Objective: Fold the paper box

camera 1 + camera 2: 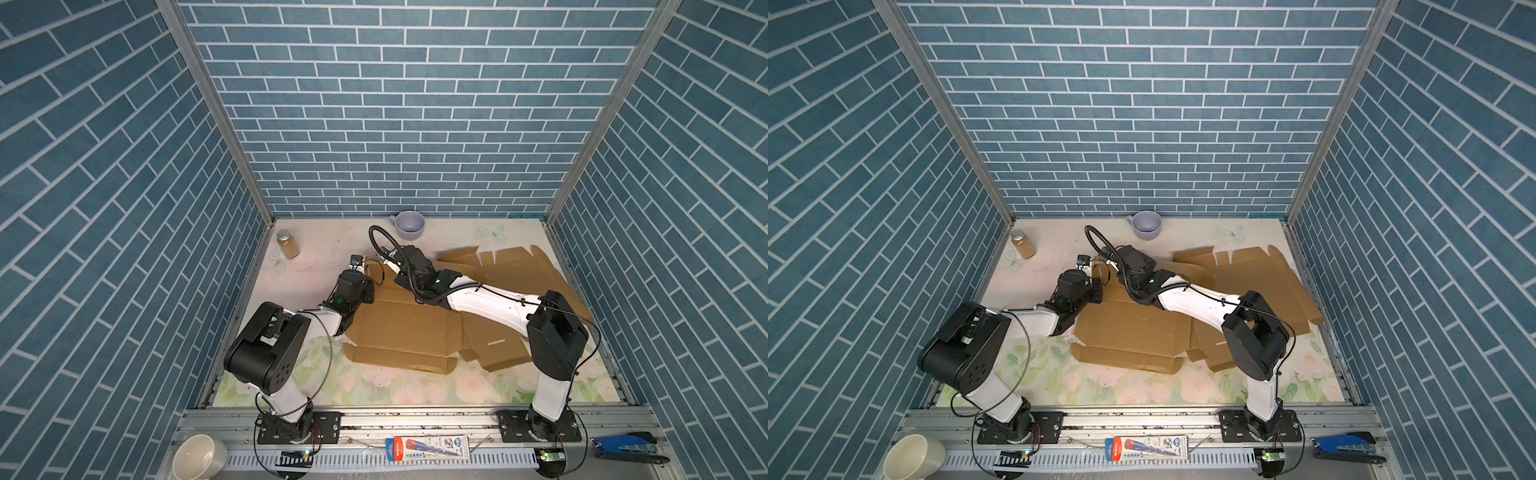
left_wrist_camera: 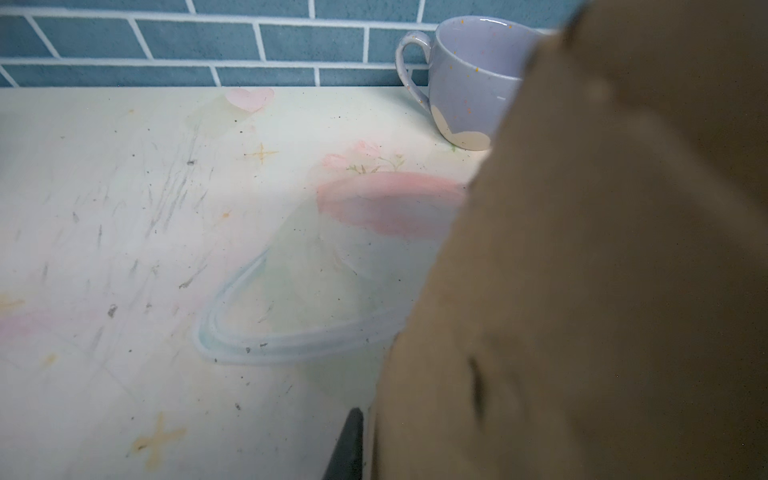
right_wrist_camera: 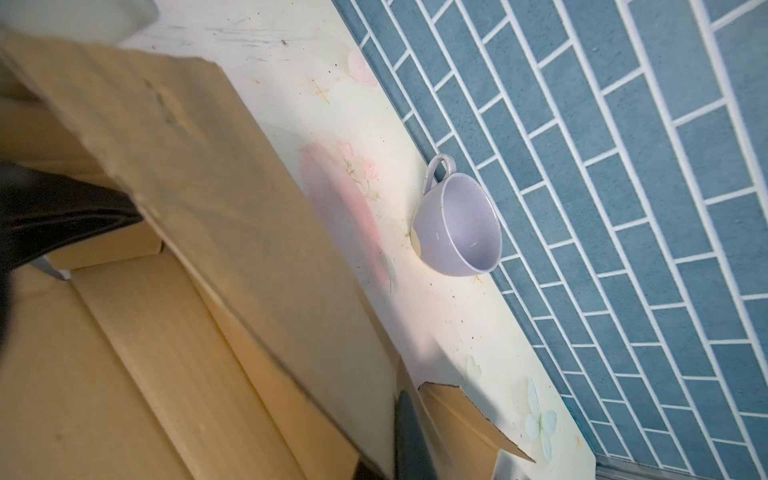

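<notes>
Centre-left in a top view, the black-and-white left gripper (image 1: 367, 271) is sitting against a raised flap of the flat brown cardboard box (image 1: 405, 328); I cannot tell whether its claw is open or closed. Just right of it, the right gripper (image 1: 385, 256) is pinching that flap. The box is spreading across the centre and right of the floral tabletop (image 1: 322, 255).

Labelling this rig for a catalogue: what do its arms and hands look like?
The left arm and right arm share white links between bulky black joints, with thin black cables looping alongside. The left hand and right hand are mostly black; a ribbed black hose arcs by the right one.
</notes>
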